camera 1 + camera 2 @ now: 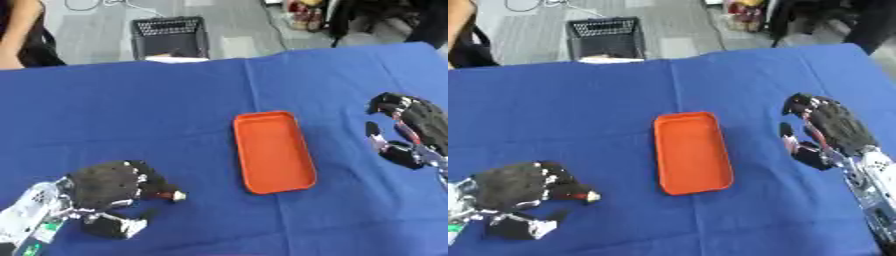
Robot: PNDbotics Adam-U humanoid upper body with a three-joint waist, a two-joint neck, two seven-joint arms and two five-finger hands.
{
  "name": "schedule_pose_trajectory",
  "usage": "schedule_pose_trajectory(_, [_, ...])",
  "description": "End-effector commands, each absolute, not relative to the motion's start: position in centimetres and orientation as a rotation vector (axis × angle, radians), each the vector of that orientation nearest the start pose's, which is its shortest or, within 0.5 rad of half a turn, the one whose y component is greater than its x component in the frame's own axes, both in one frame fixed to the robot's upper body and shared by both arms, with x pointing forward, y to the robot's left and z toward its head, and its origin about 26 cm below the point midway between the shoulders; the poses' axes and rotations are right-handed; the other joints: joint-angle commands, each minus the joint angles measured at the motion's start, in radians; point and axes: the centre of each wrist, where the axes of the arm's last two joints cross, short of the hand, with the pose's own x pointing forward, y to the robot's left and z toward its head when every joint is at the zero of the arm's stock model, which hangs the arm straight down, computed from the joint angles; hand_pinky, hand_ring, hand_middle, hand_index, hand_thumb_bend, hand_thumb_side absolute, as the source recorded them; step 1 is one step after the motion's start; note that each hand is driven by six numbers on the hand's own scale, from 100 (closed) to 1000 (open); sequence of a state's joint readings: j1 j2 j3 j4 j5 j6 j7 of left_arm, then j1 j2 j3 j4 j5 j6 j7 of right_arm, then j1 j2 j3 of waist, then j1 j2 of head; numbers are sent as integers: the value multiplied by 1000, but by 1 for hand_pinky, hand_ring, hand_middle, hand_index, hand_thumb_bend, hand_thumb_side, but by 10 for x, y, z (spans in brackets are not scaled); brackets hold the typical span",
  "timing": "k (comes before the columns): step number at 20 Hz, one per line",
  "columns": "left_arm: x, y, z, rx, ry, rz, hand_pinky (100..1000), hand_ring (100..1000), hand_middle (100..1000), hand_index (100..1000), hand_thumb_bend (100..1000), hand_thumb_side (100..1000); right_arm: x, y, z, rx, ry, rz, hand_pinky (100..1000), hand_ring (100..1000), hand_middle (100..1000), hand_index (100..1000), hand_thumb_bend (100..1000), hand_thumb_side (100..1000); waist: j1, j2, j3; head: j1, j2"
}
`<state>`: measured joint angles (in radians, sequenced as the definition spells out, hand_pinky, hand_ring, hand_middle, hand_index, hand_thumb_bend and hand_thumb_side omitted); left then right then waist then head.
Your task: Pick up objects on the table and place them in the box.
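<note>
In the left eye view, an orange tray (273, 151), the box for this task, is lying near the middle of a blue tablecloth (131, 115), long side running away from the robot, and it is showing nothing inside. The left hand (109, 189) is sitting low at the near left, palm down on the cloth, its fingers curling toward the tray. A small thing, reddish with a pale tip (172, 195), is poking out at the fingertips; I cannot tell what it is, nor whether the fingers are pinching it or only lying against it. It may be the object to be carried, which would explain why the hand is hunched over it and not lying flat. The right hand (418, 125) is hovering or resting at the far right, well apart from the tray, fingers together and curled toward the thumb, holding nothing; it is probably staying out of the way while the other hand works.

In the right eye view, the same layout is showing, with more of the right forearm coming in from the lower right corner. A black basket (604, 37) is standing on the floor beyond the table's far edge, off the cloth. No other loose objects are showing on the cloth, so the small reddish thing is seemingly the only candidate for the tray.
</note>
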<state>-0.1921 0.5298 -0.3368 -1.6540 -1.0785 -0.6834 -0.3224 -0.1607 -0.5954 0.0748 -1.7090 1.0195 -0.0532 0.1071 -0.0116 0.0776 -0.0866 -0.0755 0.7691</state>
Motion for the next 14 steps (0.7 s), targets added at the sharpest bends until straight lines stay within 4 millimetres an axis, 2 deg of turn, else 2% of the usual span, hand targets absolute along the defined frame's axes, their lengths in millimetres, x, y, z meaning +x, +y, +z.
schedule_pose_trajectory(1, [309, 263, 71, -661, 1990, 2776, 799, 756, 710, 1000, 100, 560, 312, -338, 127, -1248, -1461, 1377, 701, 772, 735, 710, 100, 181, -2, -8, -2, 1, 1])
schedule_pose_trajectory(6, [310, 257, 71, -674, 2012, 2777, 789, 736, 671, 1000, 100, 511, 311, -338, 127, -1250, -1460, 1376, 701, 772, 735, 710, 100, 182, -2, -8, -3, 1, 1])
schedule_pose_trajectory(7, [310, 257, 71, -677, 2014, 2777, 786, 725, 654, 1000, 100, 466, 311, -338, 127, -1250, -1460, 1375, 701, 772, 735, 710, 100, 183, -2, -8, -3, 1, 1])
schedule_pose_trajectory(8, [310, 256, 70, -681, 2015, 2778, 786, 723, 652, 1000, 100, 458, 312, -338, 127, -1249, -1460, 1375, 701, 772, 735, 710, 100, 183, -2, -8, -3, 0, 1])
schedule_pose_trajectory(9, [311, 256, 70, -684, 2015, 2780, 784, 712, 633, 1000, 100, 373, 312, -338, 127, -1249, -1461, 1375, 701, 772, 735, 710, 100, 183, -1, -7, -3, 0, 1])
schedule_pose_trajectory(10, [311, 255, 70, -687, 2014, 2783, 781, 701, 619, 1000, 100, 351, 312, -338, 127, -1249, -1461, 1375, 701, 772, 735, 710, 100, 184, -2, -7, -3, 0, 1])
schedule_pose_trajectory(14, [312, 254, 69, -695, 2010, 2788, 772, 678, 592, 1000, 100, 334, 311, -338, 127, -1250, -1460, 1375, 701, 772, 735, 709, 100, 185, -2, -7, -4, 1, 1])
